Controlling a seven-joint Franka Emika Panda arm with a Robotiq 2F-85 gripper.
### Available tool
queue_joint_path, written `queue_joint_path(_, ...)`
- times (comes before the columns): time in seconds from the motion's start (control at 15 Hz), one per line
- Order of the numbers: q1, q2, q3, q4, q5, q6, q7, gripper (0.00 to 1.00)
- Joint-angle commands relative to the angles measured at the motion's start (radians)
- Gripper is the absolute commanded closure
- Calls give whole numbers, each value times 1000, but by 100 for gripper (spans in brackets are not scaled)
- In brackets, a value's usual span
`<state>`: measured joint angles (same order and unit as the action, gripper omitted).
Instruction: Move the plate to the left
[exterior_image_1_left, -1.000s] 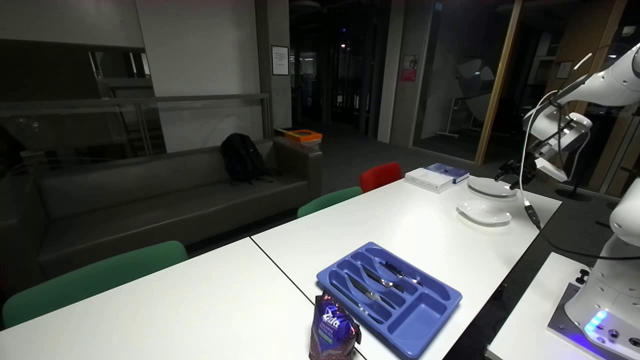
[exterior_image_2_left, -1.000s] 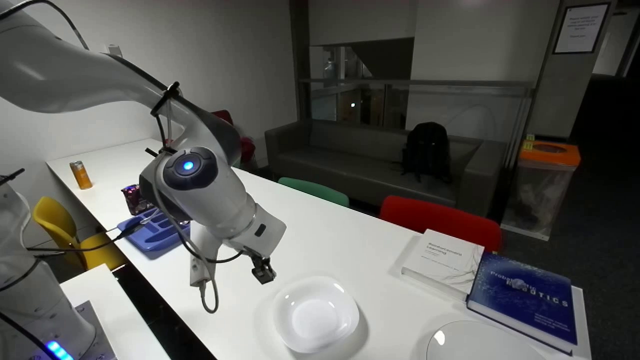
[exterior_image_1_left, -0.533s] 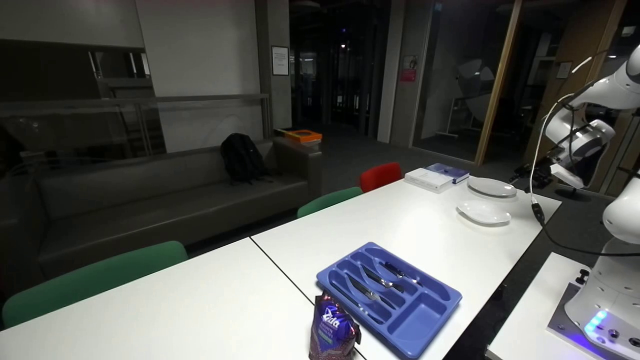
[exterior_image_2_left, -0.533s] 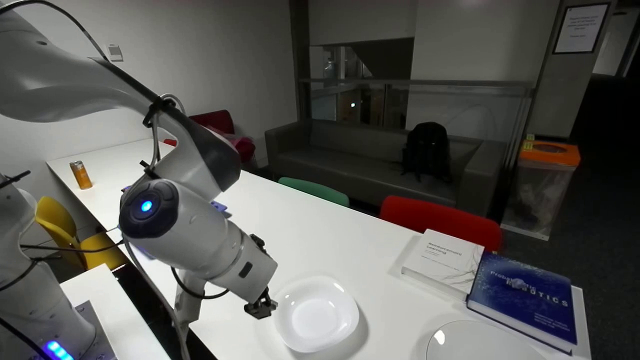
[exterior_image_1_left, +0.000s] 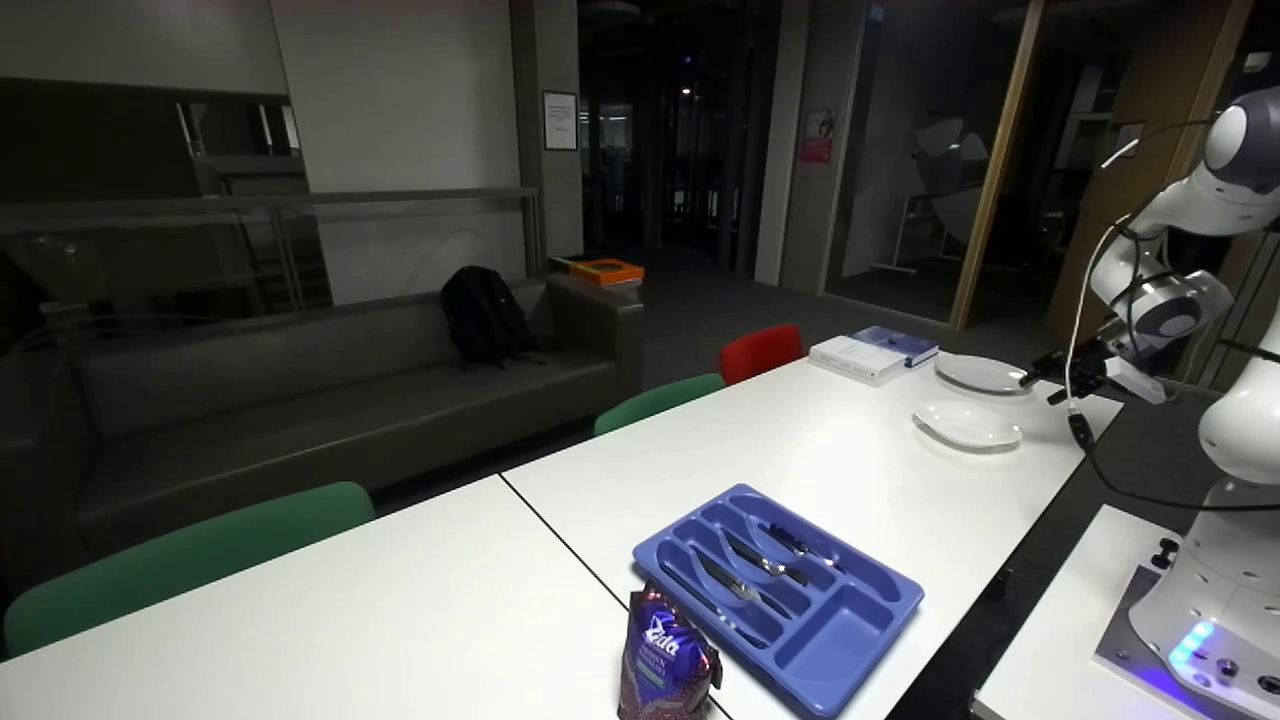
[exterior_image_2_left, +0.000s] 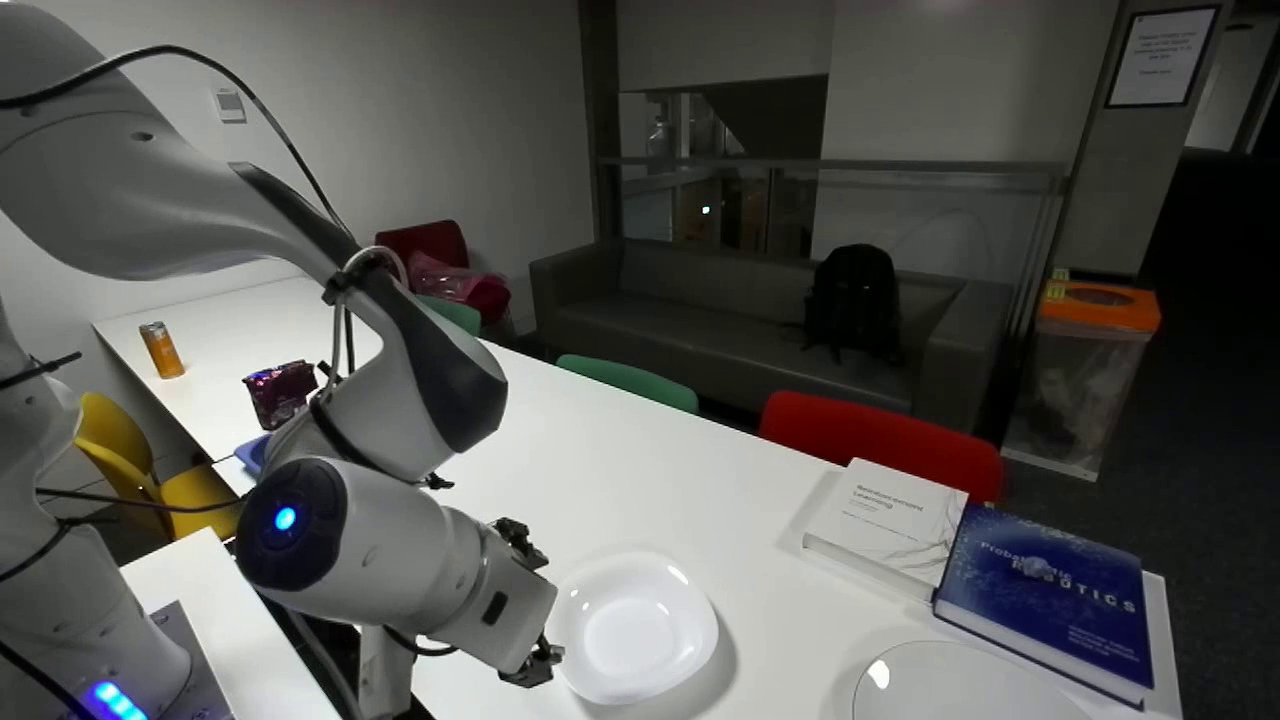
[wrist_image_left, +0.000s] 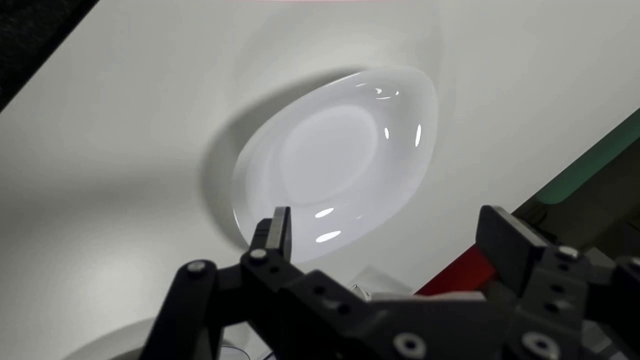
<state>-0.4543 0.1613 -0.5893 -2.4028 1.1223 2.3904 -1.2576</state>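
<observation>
Because the claw (wrist_image_left: 385, 220) hangs spread near the squarish dish (wrist_image_left: 332, 155), a low, slanted reach for the round plate (exterior_image_1_left: 982, 373) could knock that dish aside.

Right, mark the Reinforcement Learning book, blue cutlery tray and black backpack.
Reinforcement Learning book (exterior_image_2_left: 887, 520): in an exterior view, on its front cover.
Blue cutlery tray (exterior_image_1_left: 838, 636): in an exterior view, rectangular compartment's floor.
Black backpack (exterior_image_2_left: 854, 302): in an exterior view, its main body.
</observation>
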Motion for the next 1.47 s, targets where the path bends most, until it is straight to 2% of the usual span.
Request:
queue_joint_path(0.0, -50, 107, 61, 79, 84, -52, -63, 0)
queue_joint_path(0.4, -108, 278, 134, 191, 97, -94, -54, 0)
queue_joint_path(0.67, -136, 356, 161, 248, 78, -82, -40, 0)
queue_joint_path(1.4, -146, 368, 175, 244, 56, -60, -18, 0)
